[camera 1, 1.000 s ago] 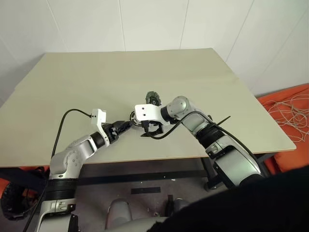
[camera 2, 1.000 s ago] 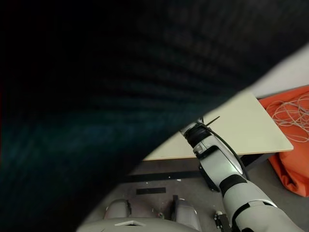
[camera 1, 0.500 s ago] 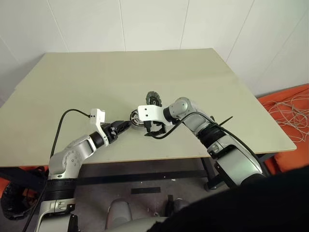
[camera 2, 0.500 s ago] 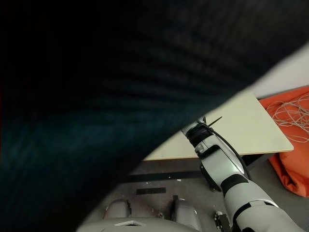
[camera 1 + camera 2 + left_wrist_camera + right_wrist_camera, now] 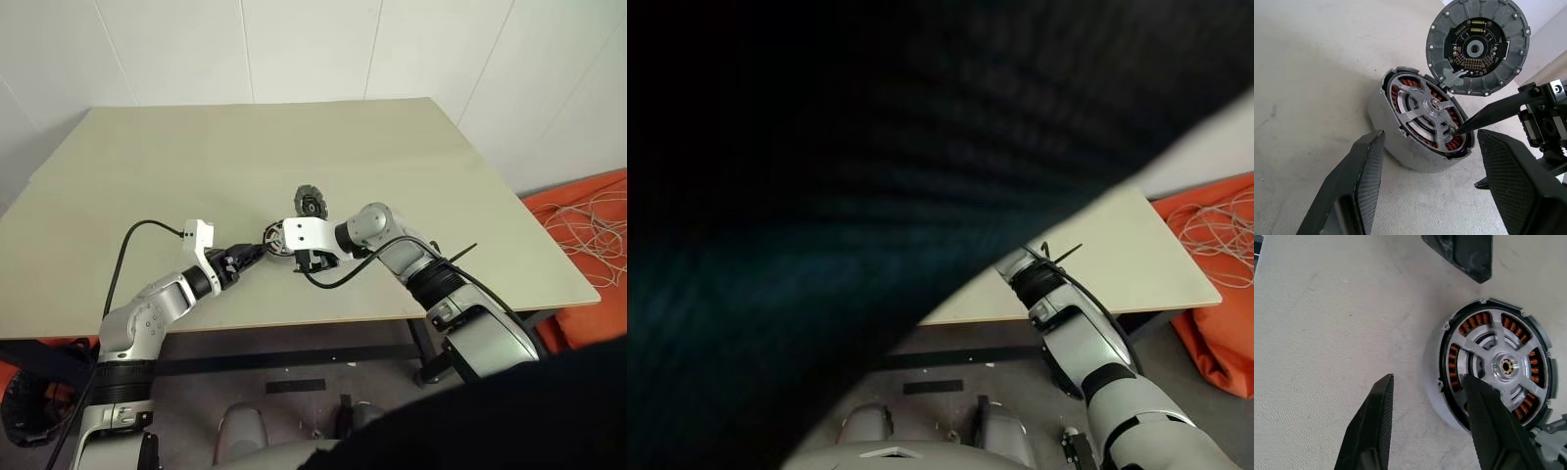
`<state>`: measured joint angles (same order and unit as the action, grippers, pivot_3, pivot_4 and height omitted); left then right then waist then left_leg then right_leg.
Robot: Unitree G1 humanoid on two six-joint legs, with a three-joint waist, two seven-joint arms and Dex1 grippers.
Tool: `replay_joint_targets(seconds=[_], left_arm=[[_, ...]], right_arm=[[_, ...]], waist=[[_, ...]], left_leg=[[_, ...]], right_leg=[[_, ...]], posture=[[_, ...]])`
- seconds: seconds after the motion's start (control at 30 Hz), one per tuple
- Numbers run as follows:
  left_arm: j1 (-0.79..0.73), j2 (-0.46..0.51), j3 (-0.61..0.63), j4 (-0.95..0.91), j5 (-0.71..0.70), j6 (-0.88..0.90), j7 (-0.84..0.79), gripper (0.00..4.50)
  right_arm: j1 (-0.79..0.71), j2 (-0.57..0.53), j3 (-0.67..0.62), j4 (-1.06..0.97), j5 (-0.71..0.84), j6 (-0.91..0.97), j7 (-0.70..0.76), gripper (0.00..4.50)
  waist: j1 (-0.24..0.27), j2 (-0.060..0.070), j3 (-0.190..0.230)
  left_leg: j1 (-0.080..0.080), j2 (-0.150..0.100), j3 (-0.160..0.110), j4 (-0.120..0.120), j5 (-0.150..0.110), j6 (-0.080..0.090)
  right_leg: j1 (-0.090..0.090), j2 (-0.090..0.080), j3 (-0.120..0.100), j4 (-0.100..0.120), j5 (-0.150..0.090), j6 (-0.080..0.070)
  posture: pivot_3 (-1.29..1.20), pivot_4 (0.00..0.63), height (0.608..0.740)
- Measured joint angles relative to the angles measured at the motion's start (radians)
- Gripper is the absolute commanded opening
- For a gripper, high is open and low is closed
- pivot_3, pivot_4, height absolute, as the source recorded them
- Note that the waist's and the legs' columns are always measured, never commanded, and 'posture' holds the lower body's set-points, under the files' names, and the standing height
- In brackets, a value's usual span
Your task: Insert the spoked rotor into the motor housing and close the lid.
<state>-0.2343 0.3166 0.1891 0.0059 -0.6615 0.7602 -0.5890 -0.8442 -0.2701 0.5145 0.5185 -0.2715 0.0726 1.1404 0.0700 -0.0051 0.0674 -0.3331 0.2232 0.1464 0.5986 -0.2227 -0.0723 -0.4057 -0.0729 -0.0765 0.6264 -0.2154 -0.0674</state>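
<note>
A dark, blurred mass covers most of the right eye view, leaving just a corner of the bench (image 5: 1136,255) and part of the right arm. From the head camera, the motor housing (image 5: 277,238) is partly screened by the right tool (image 5: 310,262) — its spokes and windings too small to make out. In the right wrist view, the housing's rim lies just inside the picture's edge, and one finger (image 5: 1488,426) overlaps the spoked rotor (image 5: 1503,367). The left wrist view crops the lid (image 5: 1476,46) at the frame's edge.
</note>
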Motion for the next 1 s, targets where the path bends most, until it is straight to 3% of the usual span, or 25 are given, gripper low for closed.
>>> replay_joint_targets(seconds=[0.57,0.67,0.77,0.9,1.0], left_arm=[[-0.001,-0.003,-0.001,0.015,0.002,-0.001,-0.004,3.19],[0.001,-0.003,0.0,0.014,0.002,-0.001,-0.004,3.19],[0.005,-0.003,0.0,0.009,0.002,-0.001,0.0,3.19],[0.006,-0.003,0.0,0.006,0.002,-0.001,0.005,3.19],[0.006,-0.003,0.0,0.005,0.002,-0.001,0.005,3.19]], right_arm=[[-0.004,0.056,0.006,0.03,0.0,0.017,-0.021,2.66],[-0.011,0.063,0.006,0.049,0.0,0.011,-0.03,2.1],[-0.022,0.064,0.004,0.064,0.0,0.009,-0.044,1.16],[-0.032,0.063,0.003,0.078,0.0,0.0,-0.045,1.16],[-0.037,0.065,0.002,0.093,0.002,-0.006,-0.052,0.59]], waist=[[-0.001,0.0,0.0],[-0.001,0.0,0.0],[-0.001,0.0,0.0],[-0.001,0.0,0.0],[-0.001,0.0,0.0]], left_leg=[[0.0,0.0,0.0,0.0,0.0,0.0],[0.001,0.0,0.0,0.0,0.0,0.0],[0.001,0.0,0.0,0.0,0.0,-0.001],[0.0,0.0,0.0,0.0,0.0,-0.001],[0.001,0.0,0.0,0.0,0.0,0.0]], right_leg=[[0.0,0.0,0.0,0.0,0.0,0.0],[0.0,0.0,0.0,0.001,0.0,0.0],[0.0,0.0,0.0,0.001,0.0,0.0],[0.0,0.0,0.0,0.0,0.0,0.0],[0.0,0.0,0.0,0.001,0.0,0.0]], posture=[[0.0,0.0,0.74],[0.0,0.0,0.74],[0.0,0.0,0.74],[0.0,0.0,0.74],[0.0,0.0,0.74]])
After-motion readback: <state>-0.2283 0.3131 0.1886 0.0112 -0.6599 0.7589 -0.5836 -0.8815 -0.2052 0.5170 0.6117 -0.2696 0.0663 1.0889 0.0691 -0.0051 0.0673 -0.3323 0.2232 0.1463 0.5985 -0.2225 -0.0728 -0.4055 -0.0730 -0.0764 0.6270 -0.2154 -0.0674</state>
